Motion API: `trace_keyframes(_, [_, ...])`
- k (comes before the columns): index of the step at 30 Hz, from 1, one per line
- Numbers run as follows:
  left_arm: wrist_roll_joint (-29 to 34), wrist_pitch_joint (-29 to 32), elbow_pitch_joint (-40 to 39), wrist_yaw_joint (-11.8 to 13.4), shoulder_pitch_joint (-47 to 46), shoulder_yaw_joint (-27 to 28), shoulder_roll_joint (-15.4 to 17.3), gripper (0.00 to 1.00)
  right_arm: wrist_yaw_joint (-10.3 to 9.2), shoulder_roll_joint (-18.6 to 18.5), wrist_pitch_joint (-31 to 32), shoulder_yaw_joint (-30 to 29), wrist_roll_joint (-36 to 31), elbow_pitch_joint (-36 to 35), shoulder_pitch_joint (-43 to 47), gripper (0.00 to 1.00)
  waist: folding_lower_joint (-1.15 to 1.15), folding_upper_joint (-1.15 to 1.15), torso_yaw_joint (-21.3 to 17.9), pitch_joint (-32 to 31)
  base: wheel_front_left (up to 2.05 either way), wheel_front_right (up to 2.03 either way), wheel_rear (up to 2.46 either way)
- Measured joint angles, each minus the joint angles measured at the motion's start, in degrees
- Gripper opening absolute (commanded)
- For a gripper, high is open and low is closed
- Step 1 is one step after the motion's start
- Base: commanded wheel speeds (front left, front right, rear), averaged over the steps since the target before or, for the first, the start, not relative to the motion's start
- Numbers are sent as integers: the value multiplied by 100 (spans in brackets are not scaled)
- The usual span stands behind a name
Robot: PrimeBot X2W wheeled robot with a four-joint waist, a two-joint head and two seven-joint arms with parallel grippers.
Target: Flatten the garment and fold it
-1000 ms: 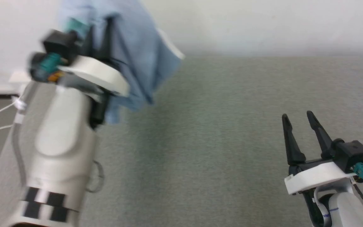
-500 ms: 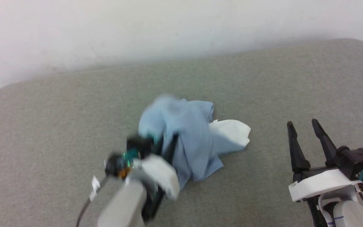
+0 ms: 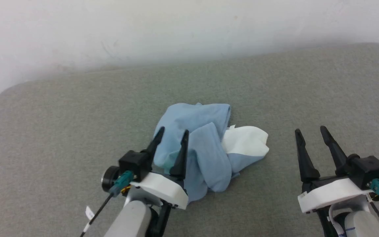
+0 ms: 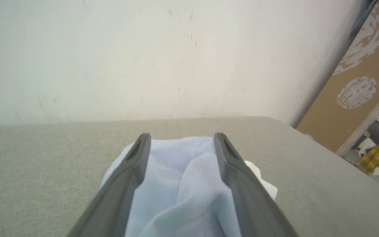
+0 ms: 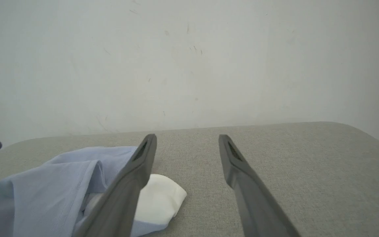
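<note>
A grey, felt-like surface [image 3: 77,125] with rounded corners meets a scuffed pale wall [image 3: 176,29]. The garment [image 3: 206,148] lies crumpled near the surface's middle. The left tool [image 3: 172,133] is over the garment, fingers apart. The right tool [image 3: 310,130], fingers also spread, hovers beside the garment.

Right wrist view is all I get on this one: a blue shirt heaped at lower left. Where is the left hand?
Observer: In the head view the left hand is at the near left side of the shirt, fingers pointing into the heap.
Operator: Is it gripping the cloth?
Observer: No. The left wrist view shows its fingers spread, with loose cloth lying between them.
Operator: One right finger overlaps the shirt here. Is it touching?
Observer: No. In the head view the right hand is open over the bare grey surface, apart from the shirt, off to its right.
</note>
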Motion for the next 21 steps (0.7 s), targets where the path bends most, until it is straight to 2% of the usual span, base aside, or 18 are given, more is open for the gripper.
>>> trace_keyframes(5, [242,0,-702,185,311,414,-1,100,0,0,7,27,-2,5,71,100,0,0,132,-123,0,0,0])
trace_keyframes(12, [410,0,-946,492,778,1122,201,100,0,-1,110,79,-7,-37,182,100,-1,0,323,-267,0,0,0])
trace_keyframes(21, [361,-1,-1104,538,1271,1630,601,100,0,1,464,130,-22,-113,323,100,-1,0,582,-359,0,0,0])
